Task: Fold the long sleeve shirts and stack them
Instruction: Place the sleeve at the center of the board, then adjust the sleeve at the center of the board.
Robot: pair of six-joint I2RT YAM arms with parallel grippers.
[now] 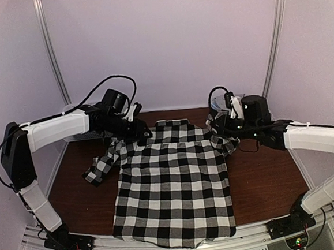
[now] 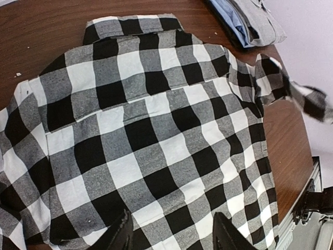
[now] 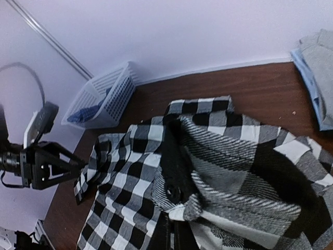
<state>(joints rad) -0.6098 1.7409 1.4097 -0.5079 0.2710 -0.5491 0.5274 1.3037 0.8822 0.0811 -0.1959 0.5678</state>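
Black-and-white checked cloth of the large shirt [image 1: 171, 182], spread flat across the middle of the brown table [image 1: 264, 181]; collar [image 1: 173, 124] at the far side, hem at the near edge between the two arm bases. Left sleeve [image 1: 103, 162] thrown out sideways, lying crumpled on the wood. Right sleeve [image 3: 223, 172] bunched and held up off the shoulder, pinched in the closed right gripper [image 3: 174, 229], presumably for carrying inward across the body as a first fold. Left gripper [image 2: 173, 216] roughly half open and holding nothing, poised over the shoulder on its own side, near the collar; probably stationed there to pin the cloth or to take the other sleeve in turn. Body panel mostly smooth, with light creasing toward the shoulders and a seam line across the upper part. Folded grey and light blue shirts [image 2: 250, 23] piled at the far right of the table, near the raised sleeve; likely the spot meant for the finished stack. White slatted basket [image 3: 104, 96] at the far left corner, something blue inside.
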